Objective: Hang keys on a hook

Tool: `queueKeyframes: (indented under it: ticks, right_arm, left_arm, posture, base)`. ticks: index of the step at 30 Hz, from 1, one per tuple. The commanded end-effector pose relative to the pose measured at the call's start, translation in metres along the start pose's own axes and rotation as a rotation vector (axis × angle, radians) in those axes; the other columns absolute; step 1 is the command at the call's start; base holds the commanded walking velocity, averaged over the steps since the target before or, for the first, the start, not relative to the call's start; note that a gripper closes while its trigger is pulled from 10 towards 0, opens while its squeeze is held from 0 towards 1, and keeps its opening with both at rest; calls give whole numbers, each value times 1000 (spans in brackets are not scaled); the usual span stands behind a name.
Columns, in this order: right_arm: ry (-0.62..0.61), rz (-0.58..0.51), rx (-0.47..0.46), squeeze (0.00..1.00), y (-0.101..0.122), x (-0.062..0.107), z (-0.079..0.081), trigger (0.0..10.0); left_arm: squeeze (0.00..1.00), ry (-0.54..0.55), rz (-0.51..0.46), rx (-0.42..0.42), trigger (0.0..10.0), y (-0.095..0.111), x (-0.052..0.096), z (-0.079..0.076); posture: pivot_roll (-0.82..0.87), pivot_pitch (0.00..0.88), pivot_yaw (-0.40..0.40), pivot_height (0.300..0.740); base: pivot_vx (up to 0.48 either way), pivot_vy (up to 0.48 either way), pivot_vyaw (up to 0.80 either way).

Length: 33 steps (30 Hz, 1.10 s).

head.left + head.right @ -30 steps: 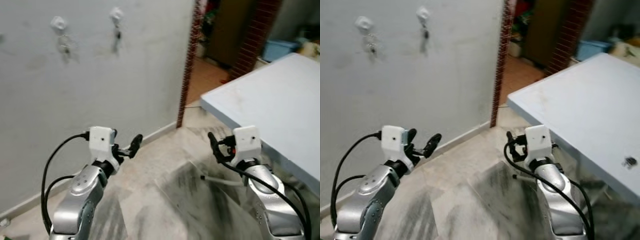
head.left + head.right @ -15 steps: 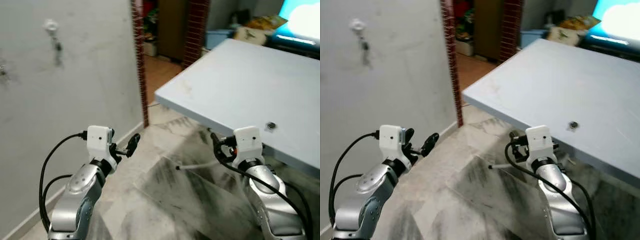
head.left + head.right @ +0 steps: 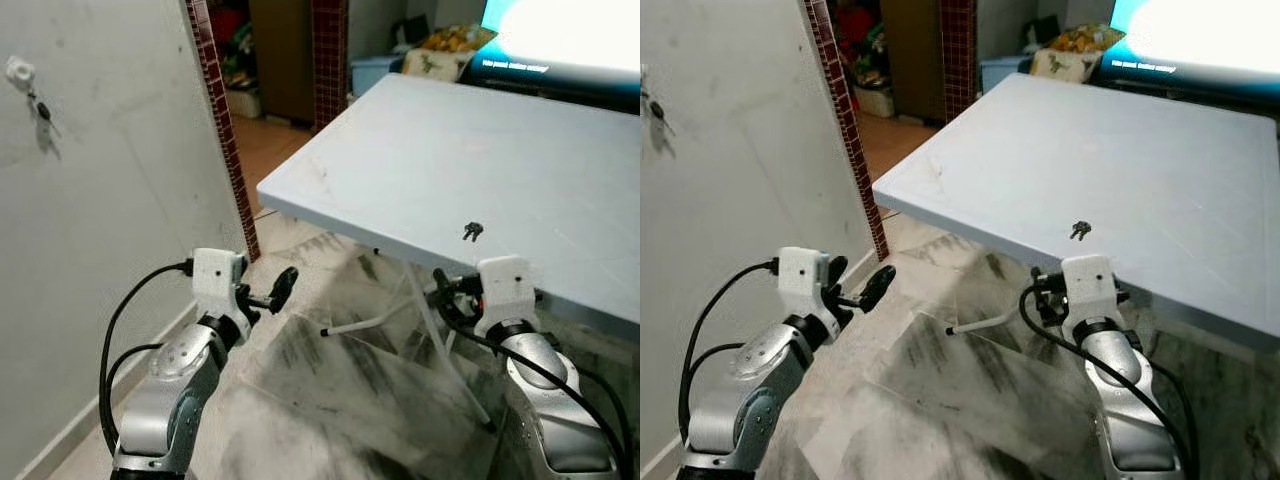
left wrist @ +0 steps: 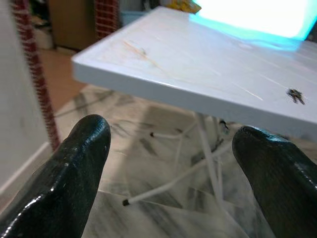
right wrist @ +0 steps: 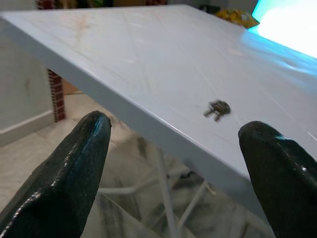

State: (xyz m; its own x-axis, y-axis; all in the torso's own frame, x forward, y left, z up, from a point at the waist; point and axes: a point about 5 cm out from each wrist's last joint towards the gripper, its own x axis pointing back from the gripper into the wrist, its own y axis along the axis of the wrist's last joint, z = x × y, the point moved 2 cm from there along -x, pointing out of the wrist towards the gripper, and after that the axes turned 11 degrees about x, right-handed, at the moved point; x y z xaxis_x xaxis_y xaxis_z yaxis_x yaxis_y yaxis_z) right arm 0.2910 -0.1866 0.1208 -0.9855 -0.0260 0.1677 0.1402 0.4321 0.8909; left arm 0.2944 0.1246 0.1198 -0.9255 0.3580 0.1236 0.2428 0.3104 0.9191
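Just one bunch of keys (image 3: 472, 232) on one table (image 3: 420, 130); two end effectors, left (image 4: 168, 163) and right (image 5: 173, 163), both released.

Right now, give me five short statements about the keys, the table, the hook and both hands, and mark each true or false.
1. The keys lie on the table. True.
2. The right hand holds the keys. False: it is open, short of them.
3. The left hand is open. True.
4. The wall hook is bare. False: something already hangs from it.
5. The keys sit at the table's far edge. False: they lie near the robot's edge.
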Motion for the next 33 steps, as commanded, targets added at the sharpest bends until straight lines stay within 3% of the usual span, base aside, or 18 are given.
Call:
queueKeyframes:
  ticks: [1,11,21,33]
  right_arm:
    - [18,-26,-6,0,7,-1,6,10000]
    - [8,-25,-9,0,8,-2,6,10000]
    - [-8,-14,0,0,6,-1,4,10000]
    - [-30,3,14,0,4,1,0,10000]
  left_arm:
    - [0,29,5,-9,10000,2,3,9]
    - [0,31,9,-12,10000,2,2,9]
    - [0,19,22,-15,10000,-1,2,6]
    - [0,-30,11,-6,10000,1,-2,-1]
  posture:
    - [-23,0,56,740]
    - [-23,9,59,740]
    - [-25,11,63,740]
    - [-43,34,60,740]
  base:
    - [0,412,0]
    - [0,407,0]
    - [0,0,0]
    - [0,0,-800]
